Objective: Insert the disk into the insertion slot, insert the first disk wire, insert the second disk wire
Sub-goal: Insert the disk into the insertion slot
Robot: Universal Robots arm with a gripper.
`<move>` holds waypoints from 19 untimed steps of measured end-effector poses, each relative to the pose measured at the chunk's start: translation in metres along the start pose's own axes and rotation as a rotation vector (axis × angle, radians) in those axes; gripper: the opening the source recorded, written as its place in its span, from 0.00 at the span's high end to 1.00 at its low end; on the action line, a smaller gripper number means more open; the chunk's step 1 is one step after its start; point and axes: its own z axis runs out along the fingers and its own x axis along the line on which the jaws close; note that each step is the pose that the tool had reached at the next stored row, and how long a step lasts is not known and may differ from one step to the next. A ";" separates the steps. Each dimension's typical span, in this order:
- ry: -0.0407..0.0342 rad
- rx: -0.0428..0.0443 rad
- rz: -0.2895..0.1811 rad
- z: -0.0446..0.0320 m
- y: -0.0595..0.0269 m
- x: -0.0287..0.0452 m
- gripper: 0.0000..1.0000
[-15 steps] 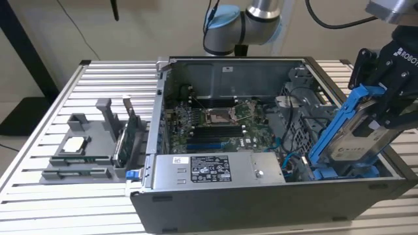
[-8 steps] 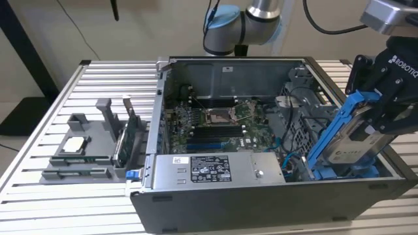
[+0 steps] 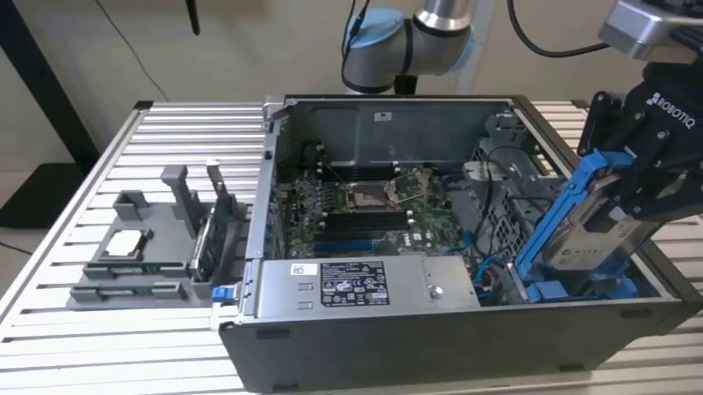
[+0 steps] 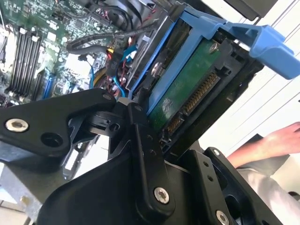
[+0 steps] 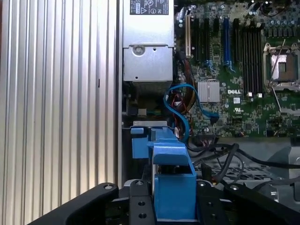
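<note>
Disk w/ blue carrier, tilted steep, lower end at insertion slot, not seated.

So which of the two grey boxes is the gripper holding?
The blue-framed disk, tilted at the exterior view's right, clamped in the gripper; the stickered power-supply box sits apart inside the case.

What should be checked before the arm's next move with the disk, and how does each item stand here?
1. Grip: ok; the gripper is shut on the disk.
2. Disk in the insertion slot: not ok; it is tilted over the slot, not seated.
3. Disk connector bare: ok.
4. Blue cable clear of the slot: cannot tell.
5. Person's hand at a safe distance from the arm: cannot tell.
</note>
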 end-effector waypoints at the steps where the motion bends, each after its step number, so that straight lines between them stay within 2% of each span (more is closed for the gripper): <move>1: -0.0003 0.0000 0.000 0.0005 0.0000 -0.0003 0.67; 5: -0.0001 -0.0001 0.001 0.0051 -0.0006 -0.0005 0.67; 19: -0.0009 -0.0002 0.007 0.0304 -0.0036 -0.0010 0.67</move>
